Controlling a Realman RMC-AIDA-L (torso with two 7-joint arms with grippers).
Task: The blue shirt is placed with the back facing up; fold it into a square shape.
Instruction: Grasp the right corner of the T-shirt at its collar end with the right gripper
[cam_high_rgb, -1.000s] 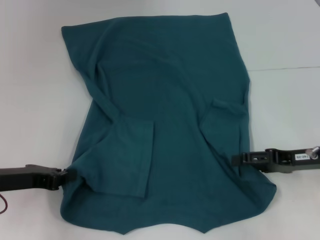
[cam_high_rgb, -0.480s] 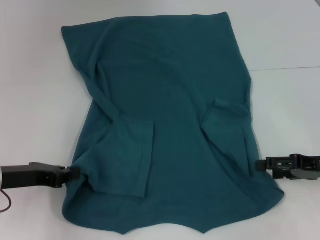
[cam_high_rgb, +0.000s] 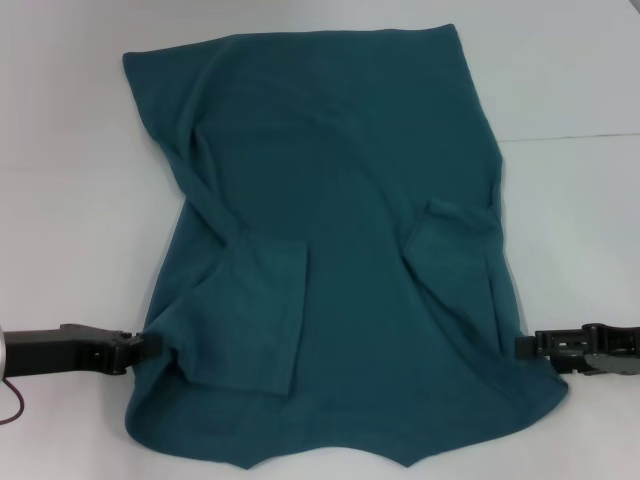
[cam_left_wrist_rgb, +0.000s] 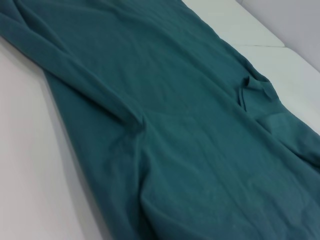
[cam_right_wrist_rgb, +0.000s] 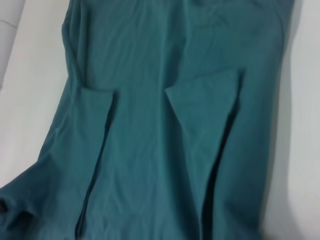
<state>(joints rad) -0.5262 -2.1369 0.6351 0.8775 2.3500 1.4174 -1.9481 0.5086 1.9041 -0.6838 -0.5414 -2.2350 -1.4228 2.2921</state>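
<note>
The blue shirt (cam_high_rgb: 340, 250) lies spread on the white table, plain side up, both short sleeves folded inward, and its hem is at the far end. It also fills the left wrist view as the blue shirt (cam_left_wrist_rgb: 190, 130) and the right wrist view as the blue shirt (cam_right_wrist_rgb: 165, 125). My left gripper (cam_high_rgb: 150, 346) lies low at the shirt's left edge near the shoulder, its tip touching the fabric. At the right edge, level with it, my right gripper (cam_high_rgb: 521, 347) meets the cloth, which is drawn out toward it.
The white table (cam_high_rgb: 70, 200) surrounds the shirt on every side. A seam between two tabletop panels (cam_high_rgb: 570, 136) runs across at the right. A red cable (cam_high_rgb: 10, 410) hangs by the left arm.
My right gripper has drawn back to the right and toward me, off the shirt's body to its edge, and the lower right corner spread outward with it. The left gripper crept slightly inward.
</note>
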